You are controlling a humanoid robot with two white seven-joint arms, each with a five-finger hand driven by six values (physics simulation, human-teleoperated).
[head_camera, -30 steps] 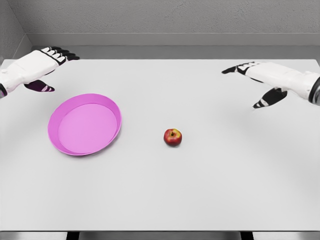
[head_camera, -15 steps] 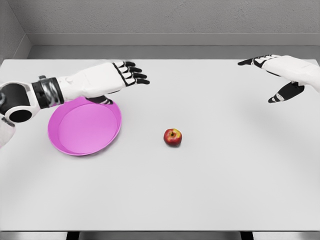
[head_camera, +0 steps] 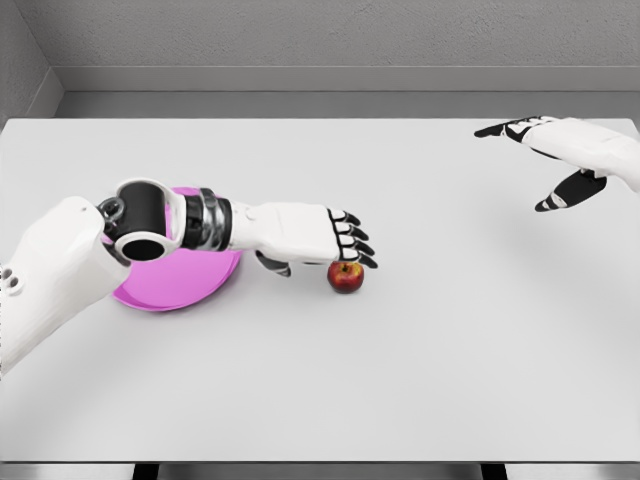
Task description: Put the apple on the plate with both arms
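Observation:
A small red and yellow apple (head_camera: 346,277) lies on the white table, right of the pink plate (head_camera: 205,281). My left hand (head_camera: 318,244) hovers just above and left of the apple, fingers spread, holding nothing; whether it touches the fruit I cannot tell. Its forearm crosses over the plate and hides most of it. My right hand (head_camera: 548,160) floats open over the far right of the table, well away from the apple.
The white table (head_camera: 420,380) runs to a front edge near the bottom of the view. A grey wall stands behind its far edge.
The left arm has swung right and forward across the plate, bringing its hand down beside the apple. The right hand has barely shifted. The apple and plate have stayed put.

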